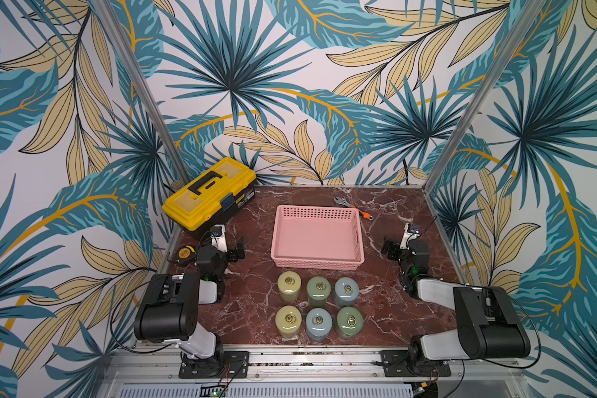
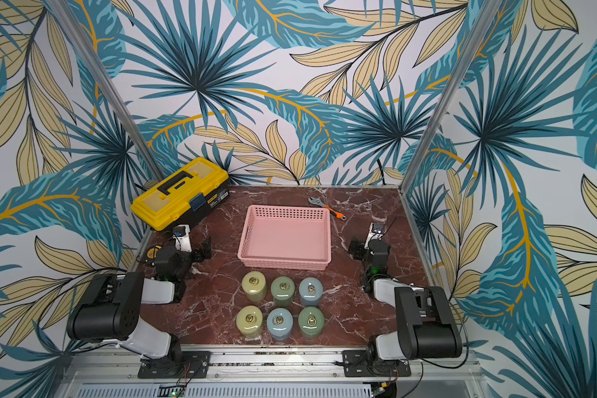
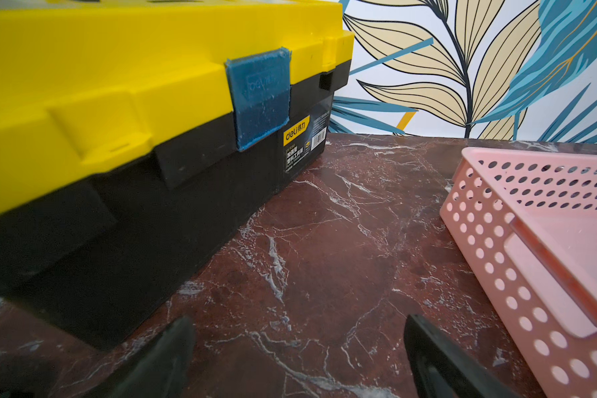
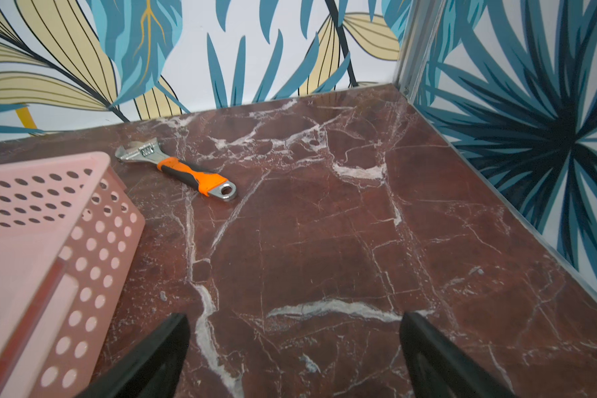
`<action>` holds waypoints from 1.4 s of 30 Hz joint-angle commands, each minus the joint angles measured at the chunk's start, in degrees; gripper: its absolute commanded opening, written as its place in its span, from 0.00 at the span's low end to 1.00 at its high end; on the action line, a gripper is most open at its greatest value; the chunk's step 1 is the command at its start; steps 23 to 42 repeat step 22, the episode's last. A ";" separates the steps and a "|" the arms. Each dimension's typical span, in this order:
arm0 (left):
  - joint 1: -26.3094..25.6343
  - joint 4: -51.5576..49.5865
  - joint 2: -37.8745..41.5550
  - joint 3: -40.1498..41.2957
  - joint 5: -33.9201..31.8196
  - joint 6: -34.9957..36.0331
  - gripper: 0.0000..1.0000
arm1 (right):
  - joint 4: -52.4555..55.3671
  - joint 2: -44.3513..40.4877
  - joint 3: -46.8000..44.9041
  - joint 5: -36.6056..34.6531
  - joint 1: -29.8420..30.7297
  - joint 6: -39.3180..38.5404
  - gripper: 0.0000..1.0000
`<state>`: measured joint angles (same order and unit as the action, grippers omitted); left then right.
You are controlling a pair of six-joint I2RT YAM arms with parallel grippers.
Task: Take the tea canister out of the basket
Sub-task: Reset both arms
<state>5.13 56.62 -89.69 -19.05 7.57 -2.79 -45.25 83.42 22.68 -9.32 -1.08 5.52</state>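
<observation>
My left gripper (image 1: 238,251) and right gripper (image 1: 388,248), both wide open and empty, flank the bare basket (image 1: 316,237); canisters (image 1: 319,287) all stand outside, base-side.

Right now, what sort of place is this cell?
Likely a staged robot test cell, not a real room: a marble-look tabletop fenced by aluminium posts and leaf-print panels, with arms bolted to a front rail and canisters set in neat rows.

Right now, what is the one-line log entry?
basket: empty | tea canisters: six, all outside | left gripper: open | right gripper: open
</observation>
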 commanded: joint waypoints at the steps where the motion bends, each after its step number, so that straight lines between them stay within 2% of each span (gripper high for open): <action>1: -0.20 -0.72 0.23 -1.95 -0.66 0.79 1.00 | -13.01 3.87 -3.00 1.48 -0.06 -1.21 0.99; 3: -0.20 -0.72 0.29 -1.95 -0.71 0.87 1.00 | -5.90 1.95 -1.29 0.44 0.09 0.16 0.99; 5: -0.36 -0.89 0.30 -1.96 -0.65 1.01 1.00 | -8.54 3.48 -1.28 0.01 0.50 -1.33 0.99; 7: -0.59 -1.07 0.26 -2.09 -0.63 1.28 1.00 | -5.14 2.59 -0.47 -0.91 0.90 -0.76 0.99; 42: -1.46 -1.05 0.39 -1.96 -1.82 2.02 1.00 | -6.16 2.67 -0.88 0.61 1.30 -2.03 0.99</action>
